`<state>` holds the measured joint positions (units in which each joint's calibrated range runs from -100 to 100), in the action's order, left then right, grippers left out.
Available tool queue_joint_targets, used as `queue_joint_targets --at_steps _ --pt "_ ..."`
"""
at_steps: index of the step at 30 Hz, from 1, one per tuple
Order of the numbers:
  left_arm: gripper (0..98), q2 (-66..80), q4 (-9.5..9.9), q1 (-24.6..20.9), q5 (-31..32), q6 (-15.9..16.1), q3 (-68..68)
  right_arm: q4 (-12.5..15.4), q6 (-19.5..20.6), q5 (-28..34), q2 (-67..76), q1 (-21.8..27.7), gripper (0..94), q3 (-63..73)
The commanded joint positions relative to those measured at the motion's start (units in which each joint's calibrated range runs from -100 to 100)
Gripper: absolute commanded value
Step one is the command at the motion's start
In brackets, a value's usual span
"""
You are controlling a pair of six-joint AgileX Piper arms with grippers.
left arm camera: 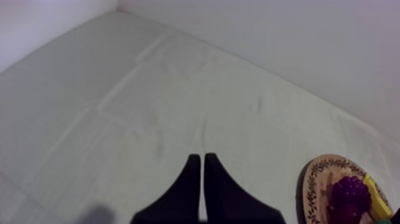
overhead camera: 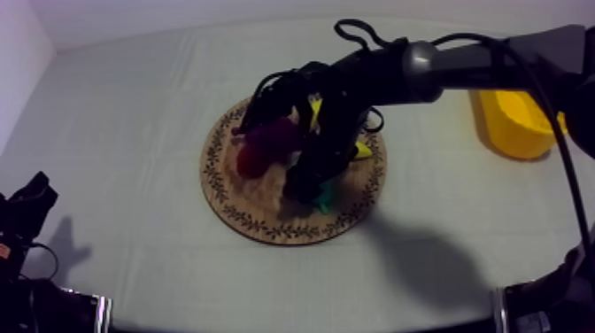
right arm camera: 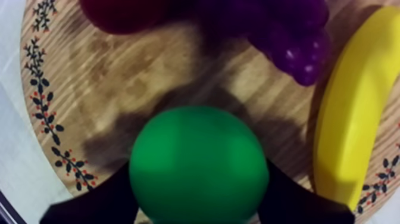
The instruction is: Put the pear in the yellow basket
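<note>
The counter [overhead camera: 133, 133], under its grey-white cloth, carries the wooden board [overhead camera: 266, 221] at its centre. The yellow basket [overhead camera: 518, 124] stands well apart at the right, partly hidden behind the right arm. You see the right gripper [overhead camera: 310, 181] low over the board. From above, the arm hides most of the pear [overhead camera: 326, 197] and leaves a green sliver. In the right wrist view, the black fingers [right arm camera: 89, 205] flank the pear [right arm camera: 198, 164] on both sides, not yet gripping it. You cannot tell whether it touches the wood. The banana [right arm camera: 351, 113] lies near it. The grapes [right arm camera: 286, 30] and the small red fruit [right arm camera: 122, 12] lie beyond, both cut off. The left gripper [overhead camera: 31, 197] sits at the near left, clenched on nothing [left arm camera: 201, 158].
</note>
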<state>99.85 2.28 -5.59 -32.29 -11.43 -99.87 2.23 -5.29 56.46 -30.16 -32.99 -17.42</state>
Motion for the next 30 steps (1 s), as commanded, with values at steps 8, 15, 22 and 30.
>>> queue_joint_targets --at_steps 8,15,22,30 --pt "0.1 -0.02 0.00 -0.02 -0.04 -0.02 -0.02 -0.24 0.02 -0.46 0.78 0.32 43.8 -0.57" --pt "0.1 -0.02 0.00 -0.02 -0.04 -0.02 -0.02 -1.48 0.53 -0.65 7.74 1.96 43.9 -1.61" --pt "0.1 -0.02 0.00 -0.02 -0.04 -0.02 -0.02 -5.08 2.61 -3.79 21.29 7.34 43.4 -3.63" --pt "0.1 -0.02 0.00 -0.02 -0.04 -0.02 -0.02 -9.53 5.22 -6.21 34.29 20.11 43.9 -1.27"
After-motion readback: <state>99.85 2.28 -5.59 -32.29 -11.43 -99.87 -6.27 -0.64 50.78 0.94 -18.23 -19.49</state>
